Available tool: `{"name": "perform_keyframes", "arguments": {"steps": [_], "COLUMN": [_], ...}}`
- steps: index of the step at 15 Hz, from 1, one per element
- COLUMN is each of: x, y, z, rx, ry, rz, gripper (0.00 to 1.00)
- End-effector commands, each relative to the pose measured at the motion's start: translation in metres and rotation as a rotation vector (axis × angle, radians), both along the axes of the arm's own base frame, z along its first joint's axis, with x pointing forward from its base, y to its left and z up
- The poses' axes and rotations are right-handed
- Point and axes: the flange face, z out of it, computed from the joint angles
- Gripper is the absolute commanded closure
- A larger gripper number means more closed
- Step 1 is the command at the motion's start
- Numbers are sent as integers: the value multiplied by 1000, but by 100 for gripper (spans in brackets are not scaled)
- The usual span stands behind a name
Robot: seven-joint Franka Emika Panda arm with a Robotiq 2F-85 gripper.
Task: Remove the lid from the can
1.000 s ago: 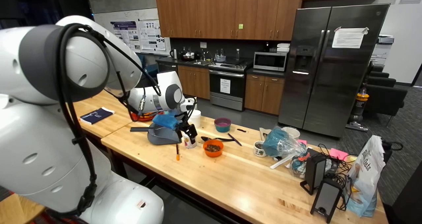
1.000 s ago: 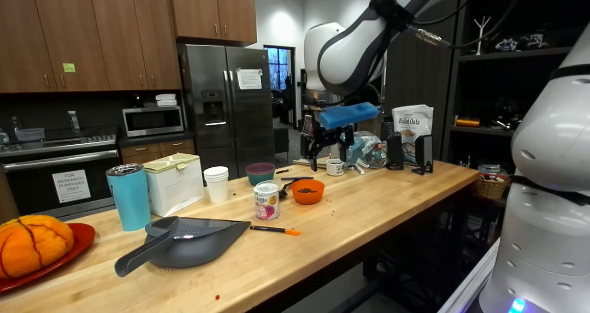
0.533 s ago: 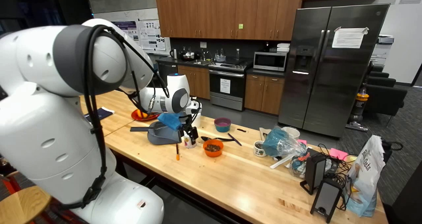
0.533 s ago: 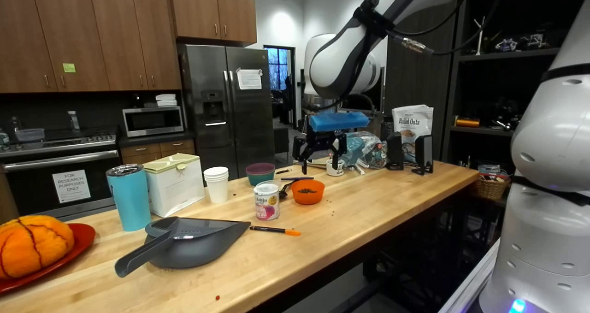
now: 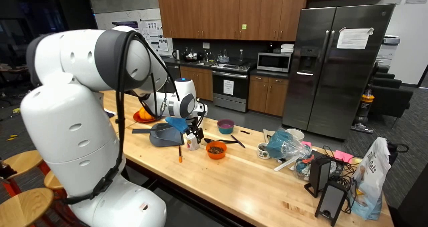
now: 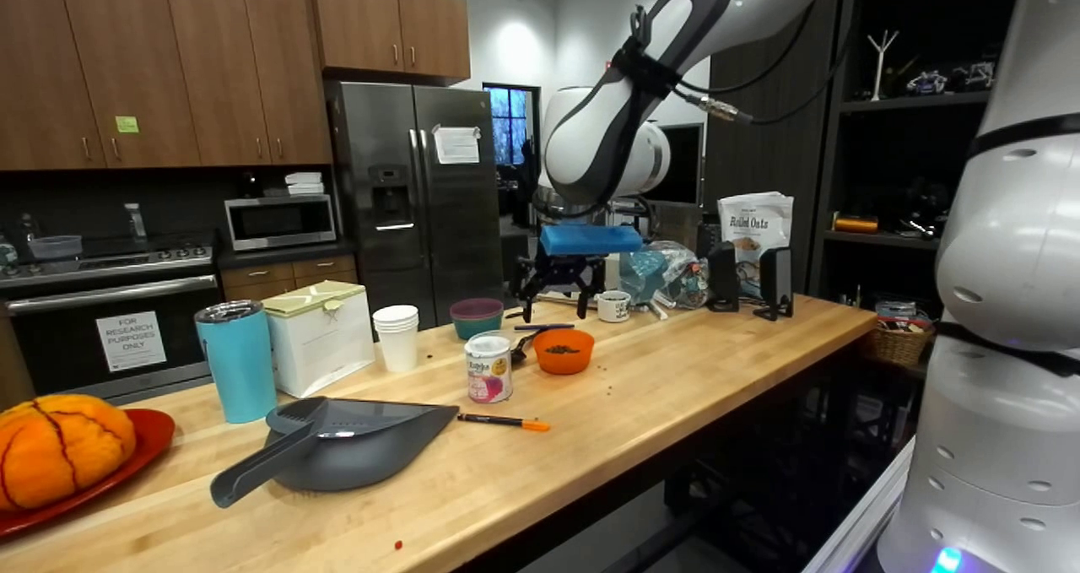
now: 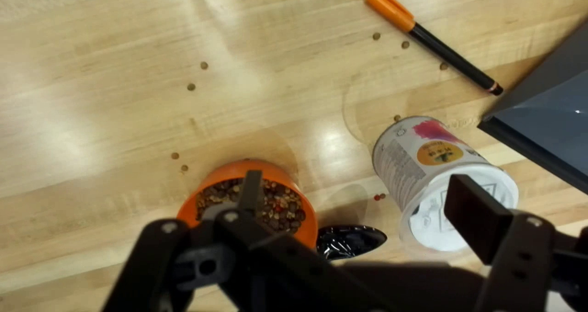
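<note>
Lid [image 7: 432,222] partly hidden behind parted jaws, wrist view.

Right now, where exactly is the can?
In the wrist view, the can is right of centre, between the orange bowl and the dustpan; in an exterior view, it stands upright behind the orange-and-black pen.

Your white arm [image 5: 77,116] arches over and down to its wrist [image 6: 591,147], where the jaws stand spread, pointing downward.
</note>
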Motion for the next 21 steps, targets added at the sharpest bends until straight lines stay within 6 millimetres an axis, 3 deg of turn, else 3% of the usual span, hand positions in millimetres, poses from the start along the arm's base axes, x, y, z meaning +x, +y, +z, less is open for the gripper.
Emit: {"name": "perform_keyframes", "arguments": {"steps": [1,7,13,14,17,21], "x": [26,55,68,69,71,74], "y": [-1,4,17,19,21,20], "z": [-6,-27,-40,-41,-43,-44], "rx": [12,23,24,20,14,12], "ry": [-43,-34,-15,-18,-19,-18], "rz": [-15,-16,11,13,17,12], "gripper": [0,0,2,20,36,69]}}
